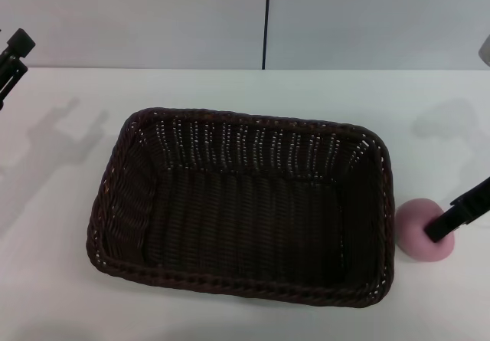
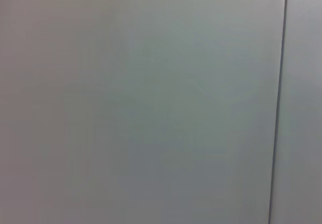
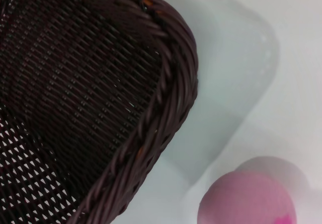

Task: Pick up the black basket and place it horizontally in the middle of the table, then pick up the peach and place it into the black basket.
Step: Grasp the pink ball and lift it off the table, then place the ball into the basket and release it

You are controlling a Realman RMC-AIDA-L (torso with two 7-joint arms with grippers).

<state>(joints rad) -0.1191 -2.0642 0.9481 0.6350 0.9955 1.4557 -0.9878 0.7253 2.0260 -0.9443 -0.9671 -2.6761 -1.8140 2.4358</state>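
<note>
The black basket [image 1: 245, 203] lies lengthwise across the middle of the white table [image 1: 61, 280], open side up and empty. The pink peach [image 1: 417, 230] sits on the table just past the basket's right end, apart from it. My right gripper [image 1: 442, 228] reaches in from the right edge and is down at the peach, partly covering it. The right wrist view shows a corner of the basket [image 3: 90, 98] and the peach [image 3: 246, 201] beside it. My left gripper [image 1: 11, 59] is raised at the far left edge, away from both.
A pale wall with a dark vertical seam [image 1: 267, 19] stands behind the table. The left wrist view shows only that wall [image 2: 151, 103]. Bare table lies to the left of the basket and in front of it.
</note>
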